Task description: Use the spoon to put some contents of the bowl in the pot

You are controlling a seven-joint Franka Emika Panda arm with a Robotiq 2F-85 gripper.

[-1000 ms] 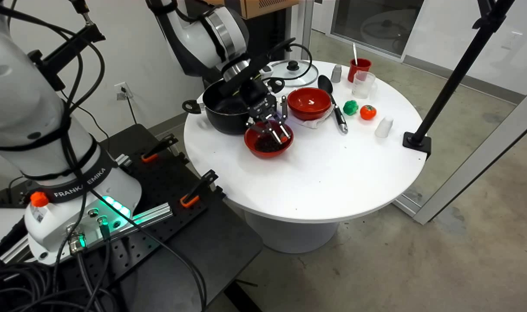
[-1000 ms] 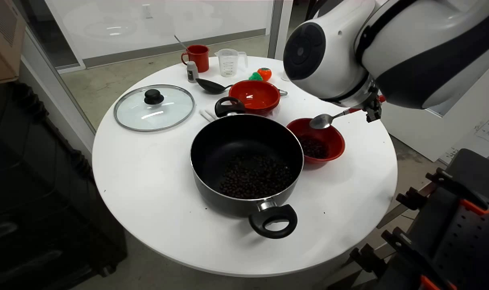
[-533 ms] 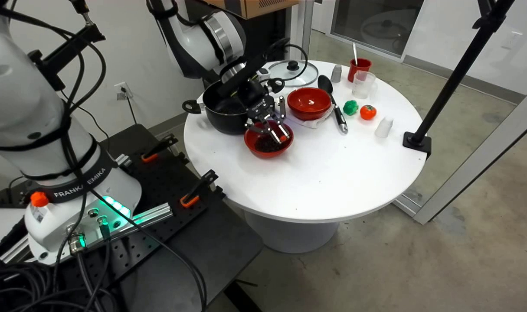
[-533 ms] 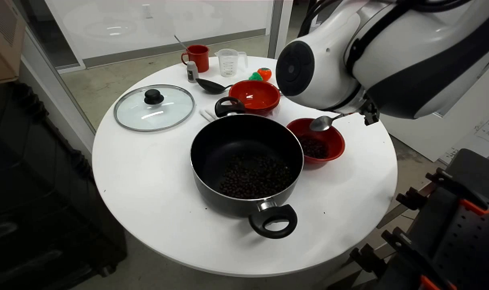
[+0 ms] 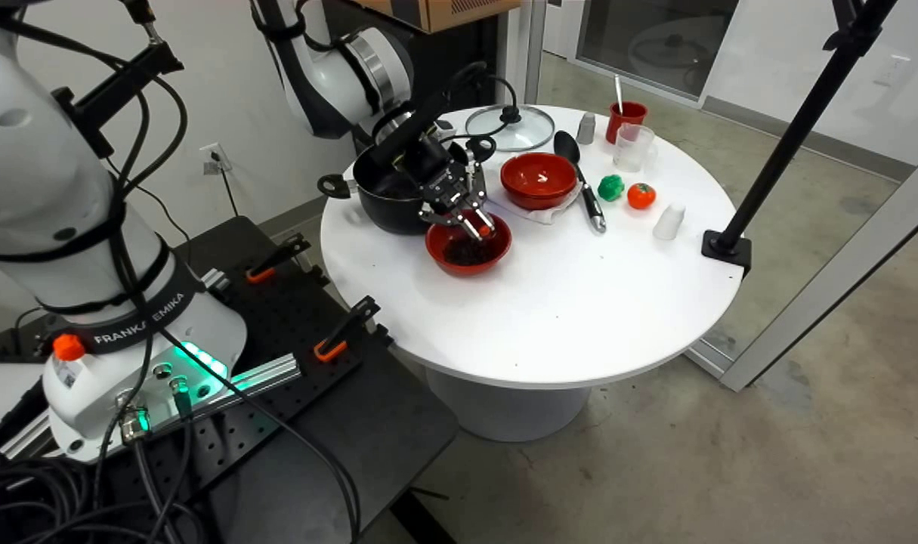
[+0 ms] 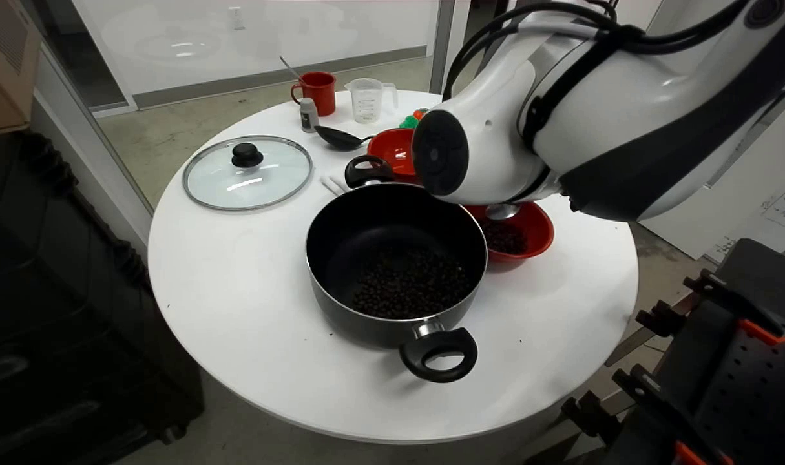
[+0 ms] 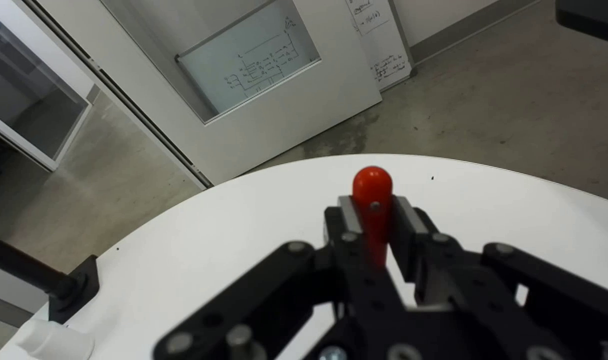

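My gripper (image 5: 480,225) is shut on the red handle of the spoon (image 7: 372,187), with the handle's end sticking out past the fingertips in the wrist view. The spoon's pale head (image 6: 502,211) hangs over the red bowl (image 6: 539,227), close to the pot's side. I cannot tell whether the head carries anything. The bowl, also in an exterior view (image 5: 468,269), holds dark beans. The black pot (image 6: 366,216) stands beside it with dark beans on its floor; the arm partly covers it in an exterior view (image 5: 398,215). The arm hides the gripper in an exterior view.
An empty-looking red bowl (image 5: 538,175) stands on a cloth behind the bean bowl. A black ladle (image 5: 591,200), glass lid (image 6: 263,184), red mug (image 6: 319,97), measuring cup (image 6: 366,103), tomato (image 5: 641,196) and white shaker (image 5: 669,223) are on the round table (image 5: 579,317).
My gripper has moved toward the pot with the spoon. The spoon head has shifted a little toward the pot and now looks flatter. The arm now covers the handle in an exterior view.
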